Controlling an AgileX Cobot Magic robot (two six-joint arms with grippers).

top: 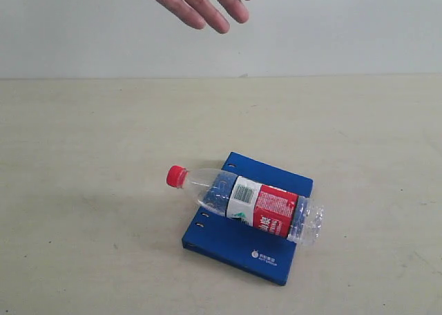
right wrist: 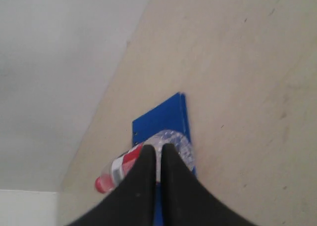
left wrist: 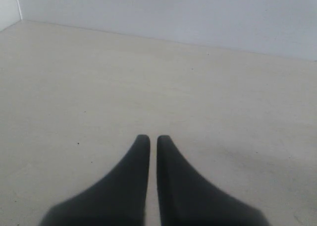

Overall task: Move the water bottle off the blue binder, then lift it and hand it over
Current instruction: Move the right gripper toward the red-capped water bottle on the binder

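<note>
The water bottle (top: 248, 203) lies on its side across the blue binder (top: 238, 242), red cap (top: 176, 176) past the binder's left edge and its clear base over the right edge. Neither gripper shows in the exterior view. In the right wrist view my right gripper (right wrist: 157, 147) is shut with nothing in it, some way off from the water bottle (right wrist: 173, 139) and blue binder (right wrist: 161, 114), which show beyond its tips. My left gripper (left wrist: 153, 138) is shut and empty over bare table.
A person's open hand (top: 200, 1) hangs at the top of the exterior view, above the far part of the beige table (top: 90, 156). A pale wall (top: 345, 25) stands behind the table.
</note>
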